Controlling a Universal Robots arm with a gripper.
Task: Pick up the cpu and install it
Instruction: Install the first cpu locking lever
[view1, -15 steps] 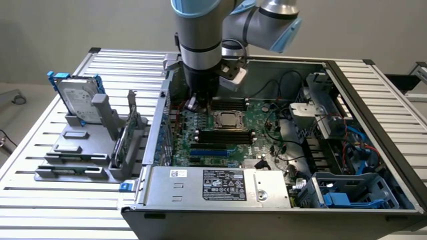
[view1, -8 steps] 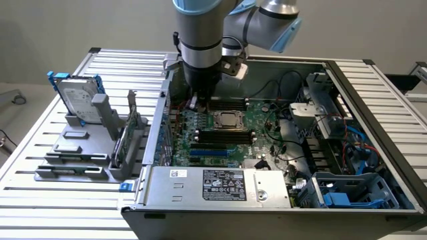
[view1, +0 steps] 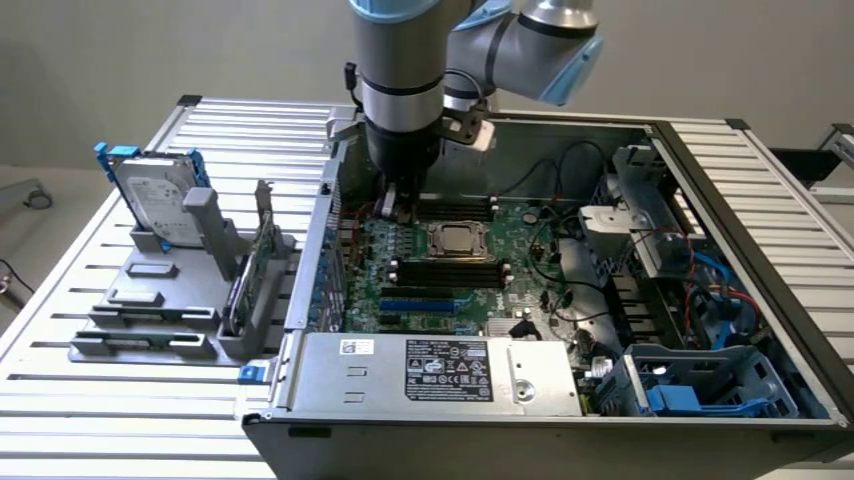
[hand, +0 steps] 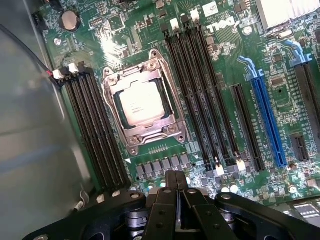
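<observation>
Wrist view: claw (hand: 175, 192) pinched fully shut, nothing between the fingers, hovering over the green motherboard (hand: 227, 60) just beside the socket. Seated already in the silver socket frame (hand: 145, 102), between the black memory slots (hand: 200, 95): the cpu (hand: 141, 103), flat, square, pale silver-grey top, thin light rim. Best handled, by the look of it, with slow, level motion, clear of the frame's edges and the slots. Exterior view: claw (view1: 398, 205) low inside the open case (view1: 747, 200), near the cpu (view1: 457, 240).

The exterior view looked down from high in front at the open computer case (view1: 534, 400); the wrist view hung close above its green board (hand: 200, 90), which both shared.
</observation>
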